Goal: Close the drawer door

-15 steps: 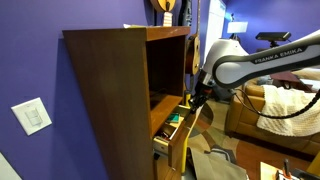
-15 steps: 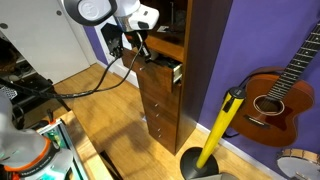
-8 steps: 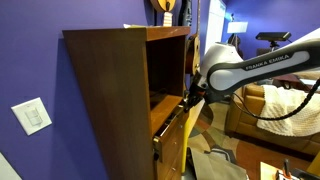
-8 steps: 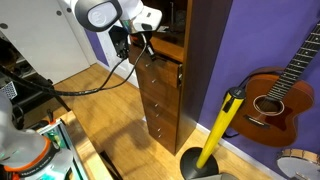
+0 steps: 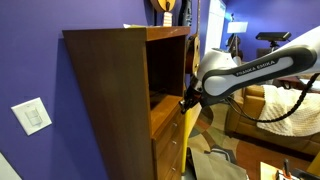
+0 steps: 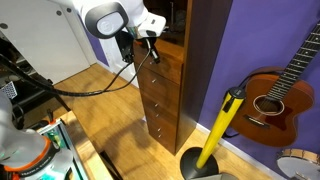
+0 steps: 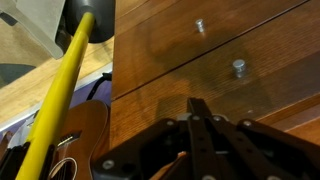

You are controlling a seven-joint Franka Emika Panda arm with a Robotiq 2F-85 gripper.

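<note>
The tall dark brown cabinet (image 5: pixel 105 90) shows in both exterior views. Its top drawer door (image 6: pixel 163 63) sits flush with the drawers below it, and its inside is hidden. In an exterior view the drawer front (image 5: pixel 172 124) lines up with the cabinet's front edge. My gripper (image 6: pixel 152 54) is shut and empty, with its fingertips against the drawer front just under the open shelf. It also shows in an exterior view (image 5: pixel 184 103). In the wrist view my gripper (image 7: pixel 197 104) has its closed fingers pointing at the brown wood front (image 7: pixel 150 108), near two small metal knobs (image 7: pixel 238 67).
A yellow pole (image 6: pixel 220 128) on a round base and a guitar (image 6: pixel 270 95) stand beside the cabinet against the purple wall. Both show in the wrist view, the pole (image 7: pixel 62 80) and the guitar (image 7: pixel 78 132). A brown couch (image 5: pixel 275 108) stands behind the arm. Cluttered equipment (image 6: pixel 30 130) is on the floor.
The drawer stood pulled out a second ago and has slid in until flush. My shut gripper moved toward the cabinet with it, pressing on the front.
</note>
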